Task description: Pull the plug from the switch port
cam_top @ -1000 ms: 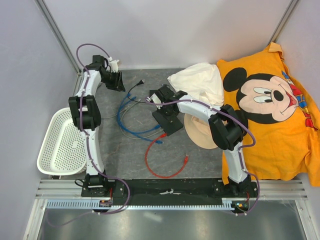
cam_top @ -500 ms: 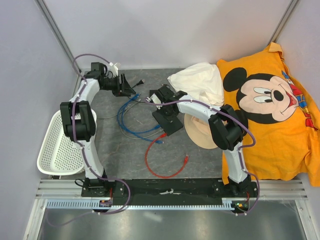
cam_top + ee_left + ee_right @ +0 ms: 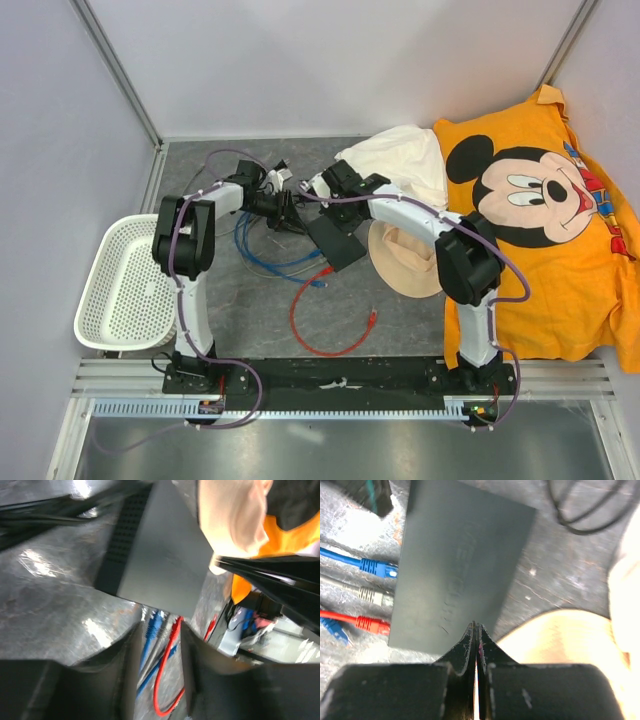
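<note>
The black box [image 3: 336, 243] sits mid-table, right beside the tan hat [image 3: 405, 268]. Its port edge [image 3: 396, 587] faces the left arm, and a blue plug [image 3: 377, 567], a grey plug [image 3: 376, 596] and a red plug [image 3: 372, 624] are all seated there in a row. The left gripper [image 3: 161, 652] is down low at that edge, fingers nearly shut, with the three cables running through the gap. The right gripper [image 3: 476, 630] hangs over the box's hat-side edge, fingers pressed together on nothing.
</note>
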`<action>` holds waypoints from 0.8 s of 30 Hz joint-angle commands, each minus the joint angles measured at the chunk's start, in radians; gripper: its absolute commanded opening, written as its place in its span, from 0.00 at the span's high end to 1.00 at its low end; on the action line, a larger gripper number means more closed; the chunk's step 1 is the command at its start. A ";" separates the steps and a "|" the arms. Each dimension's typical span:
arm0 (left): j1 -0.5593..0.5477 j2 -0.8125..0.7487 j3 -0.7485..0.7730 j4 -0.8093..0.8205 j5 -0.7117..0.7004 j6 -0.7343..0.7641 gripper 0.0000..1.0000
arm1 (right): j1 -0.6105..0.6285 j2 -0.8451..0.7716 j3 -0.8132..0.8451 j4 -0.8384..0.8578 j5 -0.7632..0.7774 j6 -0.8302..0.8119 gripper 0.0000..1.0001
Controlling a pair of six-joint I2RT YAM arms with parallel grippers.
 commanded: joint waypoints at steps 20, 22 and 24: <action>-0.073 0.154 0.258 0.051 -0.093 -0.118 0.69 | -0.144 -0.077 -0.080 -0.020 -0.022 0.069 1.00; -0.056 0.103 0.196 0.067 -0.039 -0.120 0.62 | -0.144 -0.077 -0.094 -0.020 -0.064 0.067 1.00; -0.045 0.053 0.141 0.095 0.019 -0.111 0.57 | -0.142 -0.074 -0.105 -0.022 -0.121 0.064 1.00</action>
